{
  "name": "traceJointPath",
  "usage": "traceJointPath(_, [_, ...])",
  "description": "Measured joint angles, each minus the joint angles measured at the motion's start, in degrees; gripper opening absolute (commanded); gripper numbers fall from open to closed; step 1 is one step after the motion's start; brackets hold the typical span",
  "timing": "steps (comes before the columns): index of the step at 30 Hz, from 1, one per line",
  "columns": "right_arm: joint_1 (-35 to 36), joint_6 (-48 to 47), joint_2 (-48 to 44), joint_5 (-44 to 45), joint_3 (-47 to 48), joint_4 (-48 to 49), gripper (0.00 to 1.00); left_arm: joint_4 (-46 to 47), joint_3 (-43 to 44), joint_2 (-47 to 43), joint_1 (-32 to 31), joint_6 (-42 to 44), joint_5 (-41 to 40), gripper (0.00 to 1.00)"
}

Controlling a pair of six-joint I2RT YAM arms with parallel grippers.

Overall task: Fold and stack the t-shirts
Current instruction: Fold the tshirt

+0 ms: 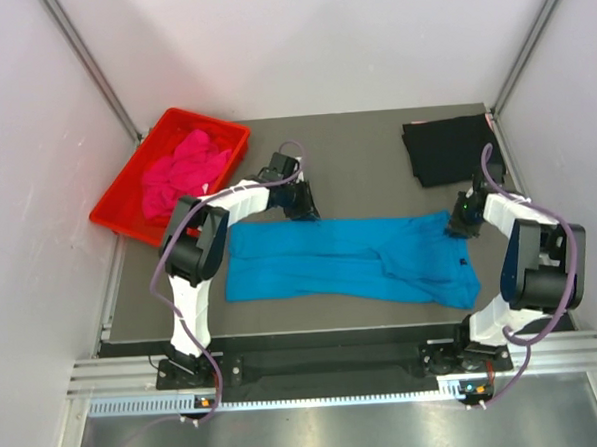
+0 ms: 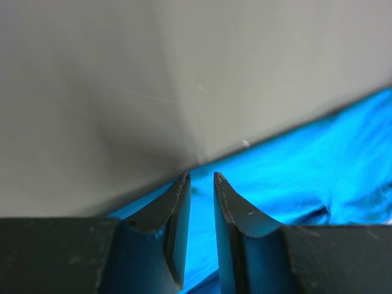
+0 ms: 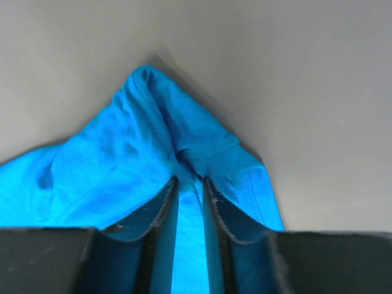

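Right hand (image 3: 190, 179) clamped on turquoise t-shirt (image 3: 116, 159); left hand (image 2: 201, 176) at its far edge, not gripping; black t-shirt (image 1: 450, 147) folded; pink t-shirt (image 1: 184, 171) in red tray (image 1: 208, 121).

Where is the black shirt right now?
In the top view the black t-shirt lies folded at the far right corner of the table, past the right arm and apart from the blue t-shirt spread across the middle.
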Motion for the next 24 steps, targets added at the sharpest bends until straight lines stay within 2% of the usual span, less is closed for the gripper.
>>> traceJointPath(6, [4.3,1.6,-3.8,1.2,0.9,-2.3,0.39,-6.5,2.2,-1.0,2.1,3.3,-7.5,0.30])
traceJointPath(10, [9.0,8.6,-7.1,3.2,1.0,-4.7,0.43,-11.8,2.0,-4.1,2.6,6.1,-12.4,0.31])
traceJointPath(14, [12.0,17.1,-10.3,5.7,-2.1,-5.1,0.46,-12.8,-2.7,-11.3,2.9,7.8,-14.9,0.31])
traceJointPath(18, [14.4,22.4,-10.8,9.0,-5.8,-5.1,0.46,-12.2,-9.8,-16.7,5.0,7.8,-12.7,0.28])
traceJointPath(24, [16.9,27.6,-11.0,13.8,-10.6,-0.8,0.46,-11.2,-18.9,-17.3,12.9,5.6,-7.0,0.27])
